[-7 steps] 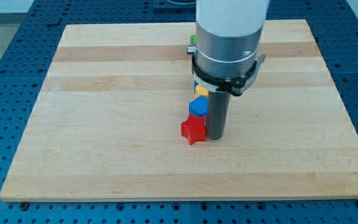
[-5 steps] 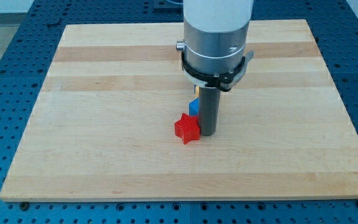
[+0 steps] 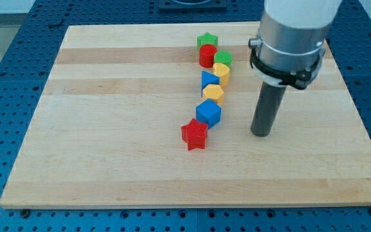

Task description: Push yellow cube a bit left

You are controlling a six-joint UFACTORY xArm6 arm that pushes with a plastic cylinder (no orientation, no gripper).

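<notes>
Several blocks form a column near the board's middle. From the view's top: a green star [image 3: 206, 40], a red cylinder [image 3: 207, 56], a green block [image 3: 223, 59], a yellow block [image 3: 221, 72], a blue triangle [image 3: 209, 80], a second yellow block [image 3: 212, 94] with angled faces, a blue cube [image 3: 208, 113] and a red star [image 3: 194, 135]. Neither yellow block's shape reads clearly as a cube. My tip [image 3: 260, 133] rests on the board to the right of the blue cube and red star, clear of every block.
The wooden board [image 3: 108, 129] lies on a blue perforated table [image 3: 5, 96]. The arm's wide grey body [image 3: 288, 38] hangs over the board's upper right.
The arm has swung from beside the red star to the view's right, uncovering the column of blocks. The red star sits slightly further left than in the earliest frame.
</notes>
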